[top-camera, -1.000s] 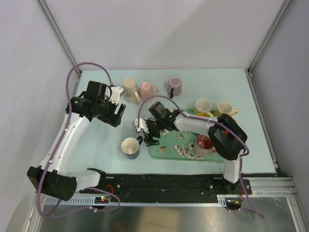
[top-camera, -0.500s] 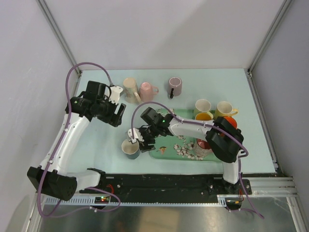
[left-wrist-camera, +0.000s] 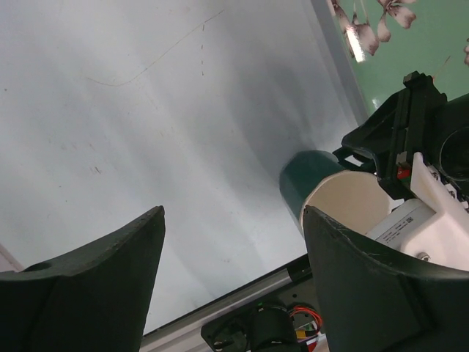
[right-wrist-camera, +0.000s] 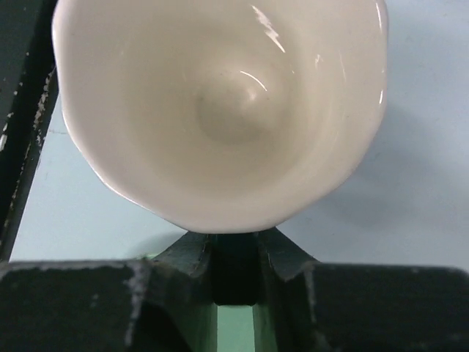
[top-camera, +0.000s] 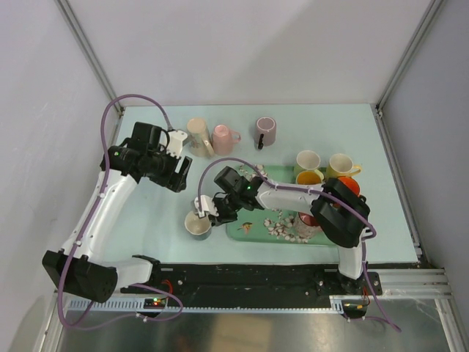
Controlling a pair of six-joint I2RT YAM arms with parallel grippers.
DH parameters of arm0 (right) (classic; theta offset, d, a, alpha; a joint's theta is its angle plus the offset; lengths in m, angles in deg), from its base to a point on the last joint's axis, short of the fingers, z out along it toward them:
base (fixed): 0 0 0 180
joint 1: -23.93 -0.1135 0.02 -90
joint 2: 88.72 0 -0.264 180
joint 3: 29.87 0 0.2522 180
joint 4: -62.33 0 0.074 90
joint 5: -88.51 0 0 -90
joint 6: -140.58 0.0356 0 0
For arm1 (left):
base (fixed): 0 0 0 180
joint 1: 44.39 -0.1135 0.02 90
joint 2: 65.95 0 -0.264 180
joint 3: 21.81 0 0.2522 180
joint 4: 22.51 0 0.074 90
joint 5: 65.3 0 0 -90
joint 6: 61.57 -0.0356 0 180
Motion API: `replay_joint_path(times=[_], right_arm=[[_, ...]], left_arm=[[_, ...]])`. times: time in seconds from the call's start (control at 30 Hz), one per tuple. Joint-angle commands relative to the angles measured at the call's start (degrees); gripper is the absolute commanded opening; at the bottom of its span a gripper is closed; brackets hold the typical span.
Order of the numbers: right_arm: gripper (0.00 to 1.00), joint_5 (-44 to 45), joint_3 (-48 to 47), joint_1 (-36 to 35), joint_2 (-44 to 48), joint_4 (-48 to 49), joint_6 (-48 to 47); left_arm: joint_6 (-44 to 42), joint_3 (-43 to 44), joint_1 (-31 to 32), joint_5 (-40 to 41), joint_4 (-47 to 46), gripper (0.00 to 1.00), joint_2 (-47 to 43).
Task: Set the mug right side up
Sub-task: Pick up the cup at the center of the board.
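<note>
My right end effector (top-camera: 209, 212) has swung left and is now pinching the dark green, cream-lined ceramic mug (top-camera: 196, 225) by its handle; the mug is sitting upright.

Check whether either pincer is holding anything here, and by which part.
The right pincer grips the green mug by its handle, which looks pinched between its jaws. The left pincer is open and holds nothing.
</note>
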Motion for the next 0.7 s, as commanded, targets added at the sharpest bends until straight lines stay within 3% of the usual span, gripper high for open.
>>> replay_joint_path(times=[0.0, 0.1, 0.3, 0.57, 0.67], right_arm=[[0.07, 3.37, 0.05, -0.25, 1.99, 6.25, 4.31], [0.01, 3.53, 0.04, 0.11, 3.78, 6.42, 5.72], [0.0, 3.79, 2.02, 3.3, 11.26, 6.48, 9.6], [0.0, 5.44, 8.88, 11.75, 20.92, 8.9, 16.04], [0.0, 6.78, 10.37, 15.53, 22.68, 9.43, 17.59]], left_arm=[[0.85, 1.49, -0.36, -1.54, 0.03, 0.8, -1.05], [0.73, 1.3, -0.47, -1.5, 0.01, 0.8, -1.28], [1.2, 2.18, -0.67, -2.59, -0.09, 0.79, -1.01], [5.9, 5.28, -4.96, -11.46, -0.85, 0.79, 0.42], [6.66, 5.28, -6.15, -11.41, -1.11, 0.79, 1.02]])
